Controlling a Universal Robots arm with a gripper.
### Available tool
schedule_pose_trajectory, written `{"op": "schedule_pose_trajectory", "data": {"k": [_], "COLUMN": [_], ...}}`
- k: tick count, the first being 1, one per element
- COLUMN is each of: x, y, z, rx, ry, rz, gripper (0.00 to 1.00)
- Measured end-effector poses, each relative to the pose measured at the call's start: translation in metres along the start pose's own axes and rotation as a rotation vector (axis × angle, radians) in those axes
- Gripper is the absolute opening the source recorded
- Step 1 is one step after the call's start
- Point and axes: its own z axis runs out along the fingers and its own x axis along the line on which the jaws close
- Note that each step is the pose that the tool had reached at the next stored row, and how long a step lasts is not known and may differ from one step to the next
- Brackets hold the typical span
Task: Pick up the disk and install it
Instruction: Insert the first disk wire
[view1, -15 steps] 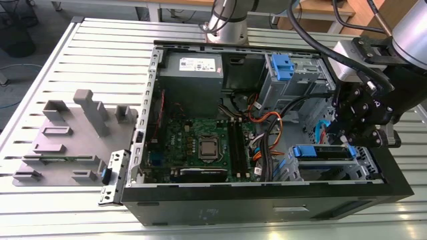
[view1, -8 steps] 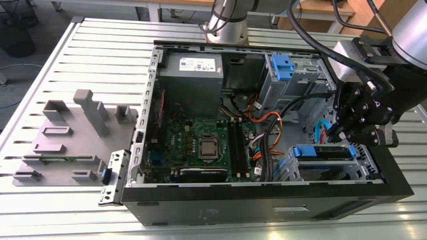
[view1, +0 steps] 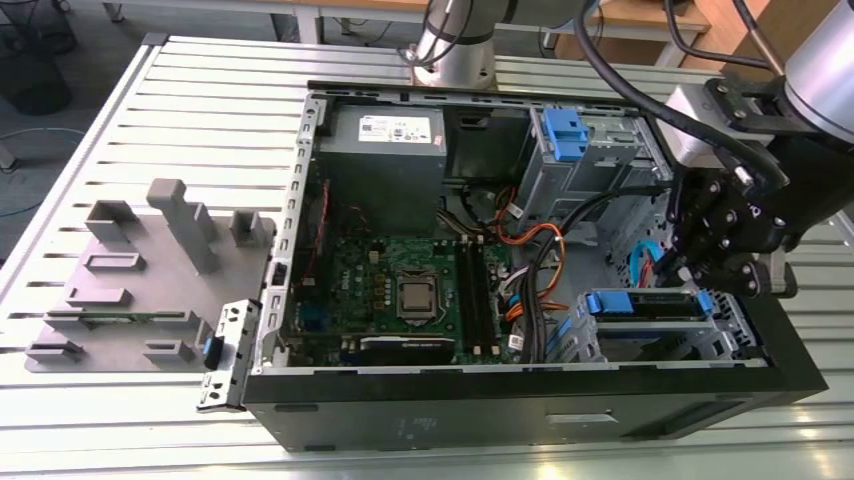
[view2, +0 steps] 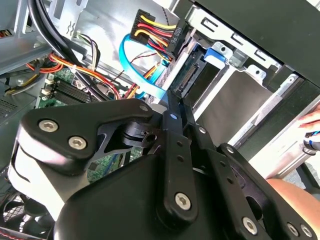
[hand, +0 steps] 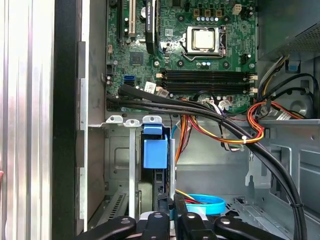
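While the arm reaches into the open computer case (view1: 534, 400) from the exterior view's right, its black gripper (view1: 714, 262) hangs just above the drive bay (view1: 654, 325) at the case's near right corner. The disk (view1: 650, 305) sits on edge in that bay, its blue rail showing along the top. In the second wrist view the gripper's fingers (view2: 175, 112) stand drawn close together, with the disk (view2: 192, 72) just beyond their tips; whether they pinch its edge is hard to judge, though they seem clenched with little or no gap. In the first wrist view the blue rail end of the disk (hand: 154, 150) lies in the bay, just past the gripper (hand: 172, 205). Beside the bay lie the green motherboard (view1: 400, 280), bundled cables (view1: 534, 250) and a blue ribbon cable (hand: 205, 204).
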Motion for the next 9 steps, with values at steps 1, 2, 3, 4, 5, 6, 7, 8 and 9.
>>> {"op": "schedule_pose_trajectory", "data": {"k": [1,2,3,4,5,6,7,8,9], "x": [0.0011,0.0021,0.0028,0.0031,0.0032,0.0033,0.0033,0.0033,0.0034], "y": [0.0,-0.0001,-0.0001,-0.0001,-0.0001,-0.0001,-0.0002,-0.0002,-0.0002], "z": [0.0003,0.0007,0.0017,0.0032,0.0046,0.0053,0.006,0.007,0.0078], "rx": [0.0,0.0,0.0,0.0,0.0,0.0,0.0,-0.0001,0.0], "ry": [0.0,0.0001,-0.0001,-0.0002,-0.0001,0.0002,0.0001,0.0,0.0], "rz": [0.0,0.0,0.0,0.0,0.0,0.0,-0.001,-0.001,-0.001], "gripper": [0.16,0.16,0.16,0.16,0.16,0.16,0.16,0.16,0.16]}}
